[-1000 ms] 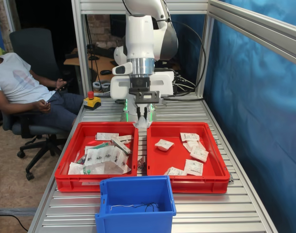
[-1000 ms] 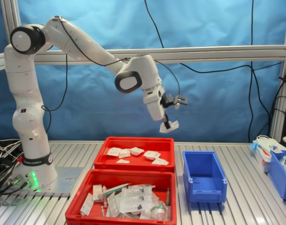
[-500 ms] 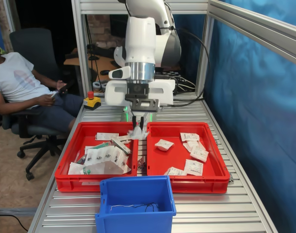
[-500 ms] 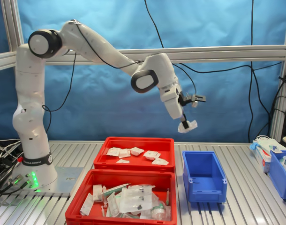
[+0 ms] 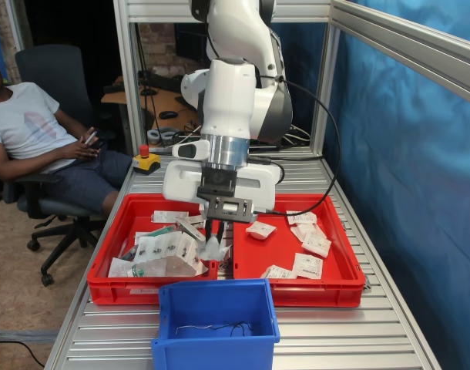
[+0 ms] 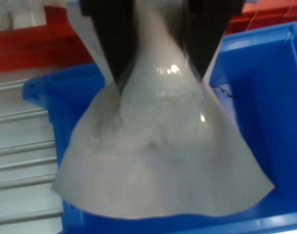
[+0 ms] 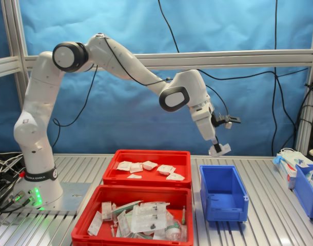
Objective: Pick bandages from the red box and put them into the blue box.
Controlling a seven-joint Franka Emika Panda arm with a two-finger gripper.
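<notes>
My claw (image 7: 216, 147) is pinched tight on one of the bandages, a white sealed packet (image 7: 219, 149) that hangs from my fingertips in the air above the blue box (image 7: 223, 192). In the wrist view the packet (image 6: 158, 151) fans out wide below my two dark fingers (image 6: 114, 34), which press its top edge between them, and the blue box (image 6: 265, 97) fills the space underneath, with a thin dark thread lying on its floor. In the first exterior view my claw (image 5: 214, 235) hangs with the packet (image 5: 212, 250) just behind the blue box (image 5: 216, 320), which stands at the front of the bench (image 5: 335, 331). The red box (image 5: 297, 250) sits on the first exterior view's right, beside another red tray (image 5: 154, 247), and holds several more small white bandages (image 5: 307, 266) scattered over its floor. The other red tray is heaped with long clear strips and wrappers (image 5: 167, 250). In the second exterior view the red box (image 7: 149, 166) is the farther of the two trays, and the blue box stands just to the second exterior view's right of them. A seated person in a white shirt (image 5: 31, 131) is at the first exterior view's left, off the bench.
</notes>
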